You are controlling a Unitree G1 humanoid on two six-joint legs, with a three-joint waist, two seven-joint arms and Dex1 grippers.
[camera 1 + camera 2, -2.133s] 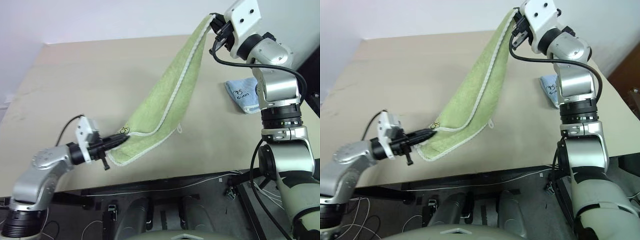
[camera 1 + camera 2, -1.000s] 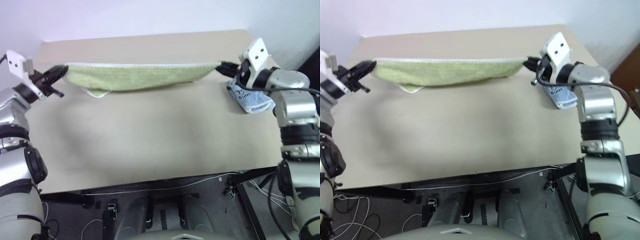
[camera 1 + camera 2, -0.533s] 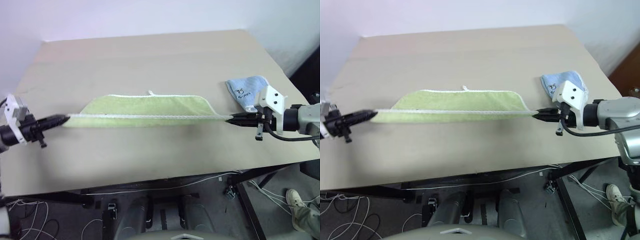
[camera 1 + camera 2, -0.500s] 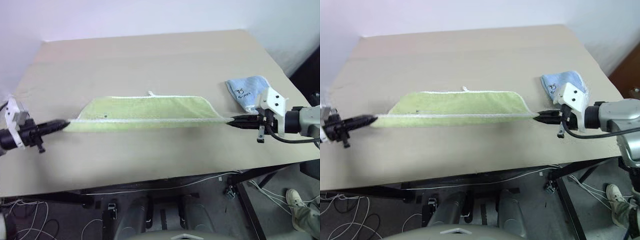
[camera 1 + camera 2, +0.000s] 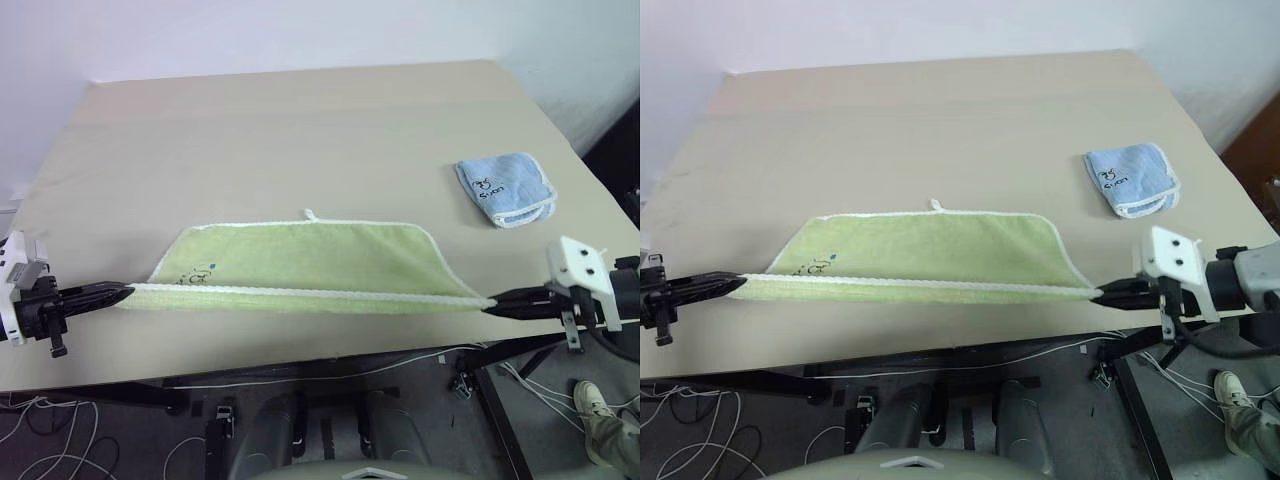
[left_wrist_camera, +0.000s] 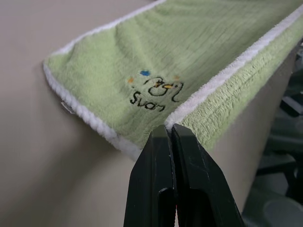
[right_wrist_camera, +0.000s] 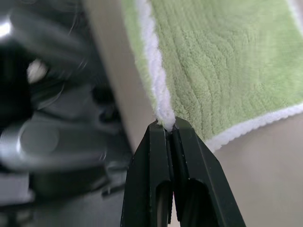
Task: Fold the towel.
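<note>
Towel [image 5: 300, 262] feels soft, light and floppy, so I think it bends and sags wherever I let go. It lies stretched between my two pincers, flat on the table [image 5: 300, 130] beyond them. My left pincer [image 5: 118, 294] is clenched on one near corner, and my right pincer [image 5: 495, 303] is clenched on the other, both biting the white edging. Corners look like the best places to hold. Just past my left pincer I read "Svan" under a little drawing. A blue cloth [image 5: 506, 188] sits well beyond my right pincer.
</note>
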